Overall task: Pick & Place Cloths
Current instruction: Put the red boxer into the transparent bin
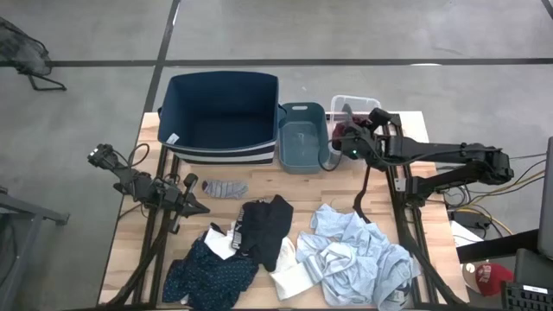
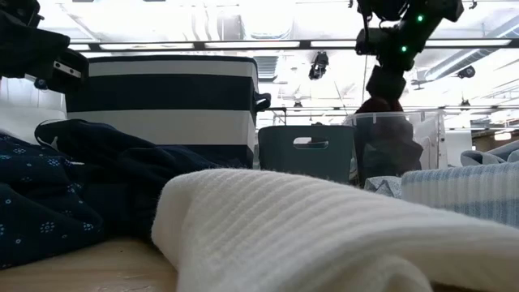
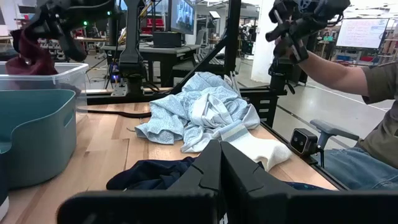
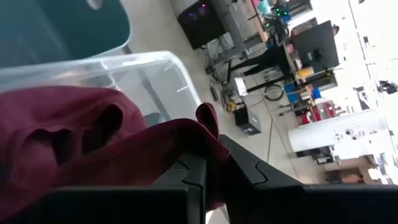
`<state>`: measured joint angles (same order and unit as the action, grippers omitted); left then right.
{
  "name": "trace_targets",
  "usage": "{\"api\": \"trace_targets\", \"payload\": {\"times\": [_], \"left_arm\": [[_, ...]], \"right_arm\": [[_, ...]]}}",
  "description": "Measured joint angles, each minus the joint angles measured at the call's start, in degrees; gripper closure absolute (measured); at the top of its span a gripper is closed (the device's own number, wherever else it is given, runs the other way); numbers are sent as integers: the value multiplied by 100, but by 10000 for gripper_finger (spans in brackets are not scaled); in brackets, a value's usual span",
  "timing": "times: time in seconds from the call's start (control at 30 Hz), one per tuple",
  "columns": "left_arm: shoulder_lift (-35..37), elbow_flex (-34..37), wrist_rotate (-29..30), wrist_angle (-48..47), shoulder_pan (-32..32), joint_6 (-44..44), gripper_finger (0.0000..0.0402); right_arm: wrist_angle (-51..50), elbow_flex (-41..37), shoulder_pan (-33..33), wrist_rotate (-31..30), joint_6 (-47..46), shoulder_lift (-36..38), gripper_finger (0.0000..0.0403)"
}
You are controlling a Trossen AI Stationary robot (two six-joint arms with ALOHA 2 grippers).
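While the right gripper [image 4: 208, 171] hangs over the clear bin [image 1: 363, 104], its jaws sit nearly together with a fold of the maroon cloth [image 4: 93, 143] pinched between them, so the step in hand looks like the drop. To do it well, I judge the arm should lower until the bulk of the fabric is below the bin's rim, then spread the fingers fully and lift straight up, so no trailing corner drapes over the wall or clings to a fingertip. The low view shows the cloth hanging from the gripper down into the bin, which suggests most of it is already inside.

Nearest the front edge lie the dotted teal piece [image 1: 207, 275], a white piece [image 1: 292, 278] and the crumpled light blue shirts [image 1: 359, 257]; just behind them is the black piece [image 1: 266, 226]. The grey sock [image 1: 225, 187] rests farther back, near the left gripper [image 1: 192, 206], which waits well above the table with its fingers closed on nothing. Beyond stand the navy bin [image 1: 223, 117] and the teal bin [image 1: 301, 138], with the clear bin beside the teal one. A person's arm [image 3: 336, 68] shows in the room past the table.
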<state>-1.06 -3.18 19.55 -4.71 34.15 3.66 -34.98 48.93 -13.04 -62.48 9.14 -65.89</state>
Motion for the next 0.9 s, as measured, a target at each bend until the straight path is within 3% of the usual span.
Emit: {"api": "trace_targets", "payload": {"times": [0.2,0.37,0.57,0.9], "left_arm": [[2,0,0,0,1,-2,399],[2,0,0,0,0,0,399],[0,0,0,0,1,-1,399],[2,0,2,0,0,-2,399]], "right_arm": [[-3,-192,0,68,-276,0,357],[-84,-215,0,744,-613,0,348],[-67,-150,-1,793,-624,6,330],[-71,68,0,791,-901,13,251]]}}
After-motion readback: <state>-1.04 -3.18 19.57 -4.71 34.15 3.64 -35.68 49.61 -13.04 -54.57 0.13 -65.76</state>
